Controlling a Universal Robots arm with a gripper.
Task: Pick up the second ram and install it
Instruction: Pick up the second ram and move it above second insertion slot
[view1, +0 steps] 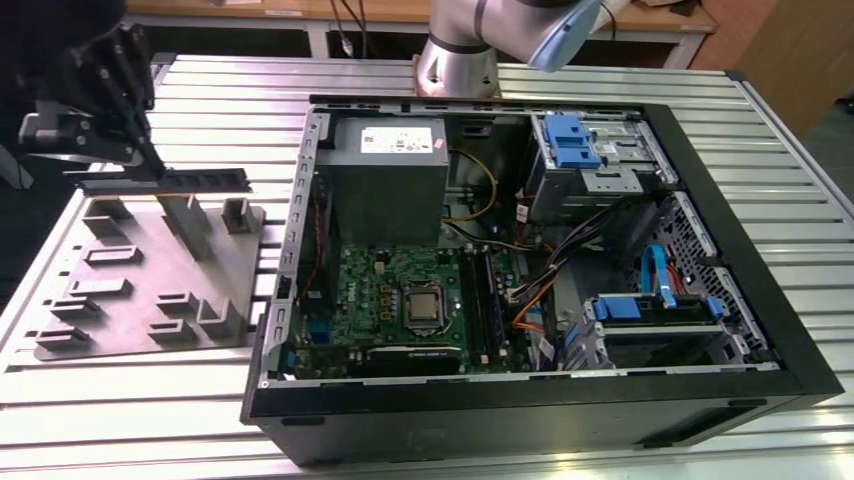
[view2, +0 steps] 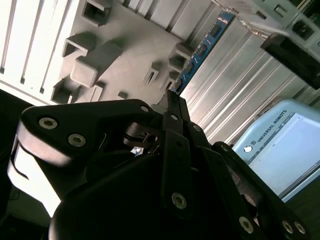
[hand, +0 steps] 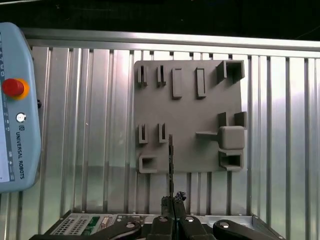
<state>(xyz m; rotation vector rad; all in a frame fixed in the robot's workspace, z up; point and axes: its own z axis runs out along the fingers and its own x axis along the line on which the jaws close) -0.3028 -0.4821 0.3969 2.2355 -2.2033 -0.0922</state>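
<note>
The hand (view1: 138, 168) is squeezing tight on the second ram (view1: 180, 181), gripping it near its middle. The stick is lying flat and long, and it is looking lifted high over the grey holder plate (view1: 147, 290), well clear of the plate's tall posts. So the picking up is looking done. The putting in is not done yet: the ram is hanging well apart from the black slots (view1: 483, 300) on the green board (view1: 387, 290).

The holder plate is sitting on the ribbed metal table (view1: 134, 400). The open computer case (view1: 534, 410) is lying beside it, on the exterior view's right. The case wall is standing between the ram and the board. Orange and black wires (view1: 534, 295) are curling just beside the slots, and a big grey box (view1: 387, 170) is sitting near the board, so the space there is looking tight
</note>
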